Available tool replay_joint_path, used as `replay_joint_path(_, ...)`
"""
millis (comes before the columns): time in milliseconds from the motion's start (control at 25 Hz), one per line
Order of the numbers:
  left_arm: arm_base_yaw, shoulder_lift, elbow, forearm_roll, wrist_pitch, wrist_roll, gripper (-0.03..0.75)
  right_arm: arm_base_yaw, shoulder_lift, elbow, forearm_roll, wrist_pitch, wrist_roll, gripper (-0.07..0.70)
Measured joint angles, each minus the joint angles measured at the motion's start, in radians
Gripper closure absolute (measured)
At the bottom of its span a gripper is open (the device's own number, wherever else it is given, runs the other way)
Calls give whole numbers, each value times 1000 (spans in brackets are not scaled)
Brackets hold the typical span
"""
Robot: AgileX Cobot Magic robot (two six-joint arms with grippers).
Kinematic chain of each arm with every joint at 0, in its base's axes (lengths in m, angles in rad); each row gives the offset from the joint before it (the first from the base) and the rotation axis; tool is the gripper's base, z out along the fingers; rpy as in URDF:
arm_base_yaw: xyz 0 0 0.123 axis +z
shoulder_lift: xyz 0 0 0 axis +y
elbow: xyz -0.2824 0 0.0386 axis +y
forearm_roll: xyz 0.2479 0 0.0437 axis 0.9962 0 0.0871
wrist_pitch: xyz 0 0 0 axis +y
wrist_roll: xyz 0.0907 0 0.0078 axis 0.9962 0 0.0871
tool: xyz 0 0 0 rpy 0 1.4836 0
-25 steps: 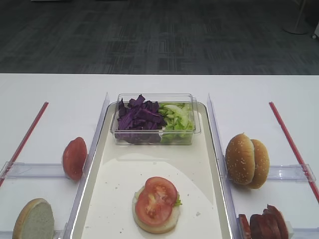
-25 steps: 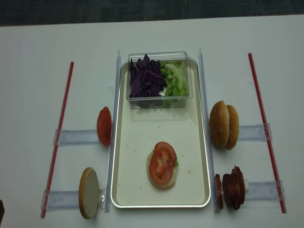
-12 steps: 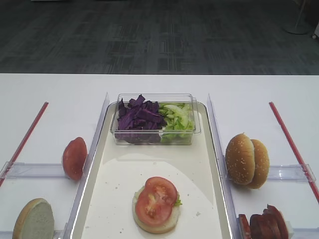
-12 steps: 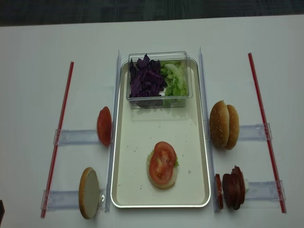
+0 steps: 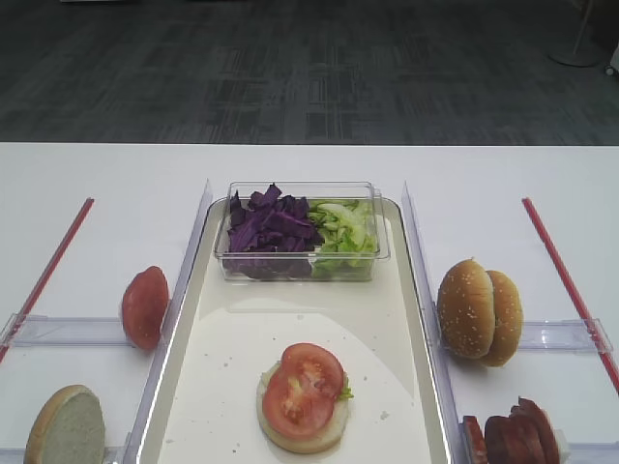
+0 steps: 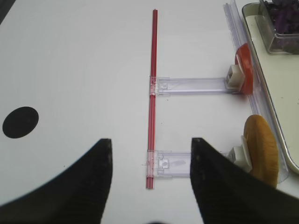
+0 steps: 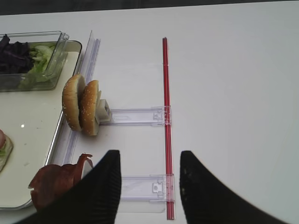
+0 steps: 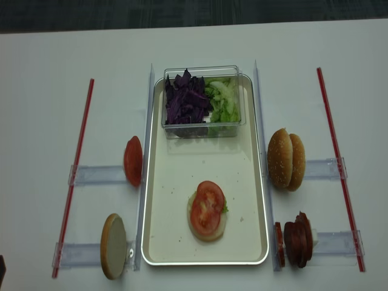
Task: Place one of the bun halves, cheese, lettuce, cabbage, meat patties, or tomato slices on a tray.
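Two grippers, both with jaws spread wide and gripping nothing. Left gripper [image 6: 149,186] above bare white table [image 6: 79,60], fingers [image 6: 93,177] dark at the bottom edge of the wrist view; ahead of it a red strip [image 6: 152,93] with two clear holders [image 6: 191,85], a tomato end piece [image 6: 245,74] upright on the far one and a pale bun base [image 6: 261,149] upright on the near one. Right gripper [image 7: 148,186] likewise over the table, a second red strip [image 7: 165,112] running between its fingers [image 7: 105,186]; just left of them the meat patties [image 7: 56,182] on edge, and farther on two sesame bun tops [image 7: 81,108] upright side by side.

Between both sides, lying flat, the tray [image 8: 163,242]. Near its front, a bun half [image 8: 206,229] with two overlapping tomato slices [image 8: 207,208] resting on top and a bit of lettuce [image 8: 225,208] peeking out at the right. At the far end of the tray, a clear tub [image 8: 203,130] with purple cabbage [image 8: 187,100] on the left and more green leaf on the right.
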Motion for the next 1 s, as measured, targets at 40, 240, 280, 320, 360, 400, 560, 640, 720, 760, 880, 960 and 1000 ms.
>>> replay_joint_path(40, 0, 0, 0, 0, 0, 0, 355, 0, 0, 0, 0, 0, -1, 295)
replay_joint_path(240, 0, 0, 0, 0, 0, 0, 355, 0, 0, 0, 0, 0, -1, 295)
replay_joint_path(280, 0, 0, 0, 0, 0, 0, 355, 0, 0, 0, 0, 0, -1, 295)
replay_joint_path(320, 0, 0, 0, 0, 0, 0, 355, 0, 0, 0, 0, 0, -1, 295)
replay_joint_path(360, 0, 0, 0, 0, 0, 0, 355, 0, 0, 0, 0, 0, -1, 295)
replay_joint_path(400, 0, 0, 0, 0, 0, 0, 355, 0, 0, 0, 0, 0, -1, 295)
replay_joint_path(560, 0, 0, 0, 0, 0, 0, 355, 0, 0, 0, 0, 0, -1, 295)
replay_joint_path(640, 0, 0, 0, 0, 0, 0, 355, 0, 0, 0, 0, 0, -1, 295)
replay_joint_path(720, 0, 0, 0, 0, 0, 0, 355, 0, 0, 0, 0, 0, -1, 295)
replay_joint_path(760, 0, 0, 0, 0, 0, 0, 355, 0, 0, 0, 0, 0, -2, 295)
replay_joint_path(880, 0, 0, 0, 0, 0, 0, 355, 0, 0, 0, 0, 0, -4, 295)
replay_joint_path(960, 0, 0, 0, 0, 0, 0, 355, 0, 0, 0, 0, 0, -4, 295)
replay_joint_path(1000, 0, 0, 0, 0, 0, 0, 355, 0, 0, 0, 0, 0, -4, 295)
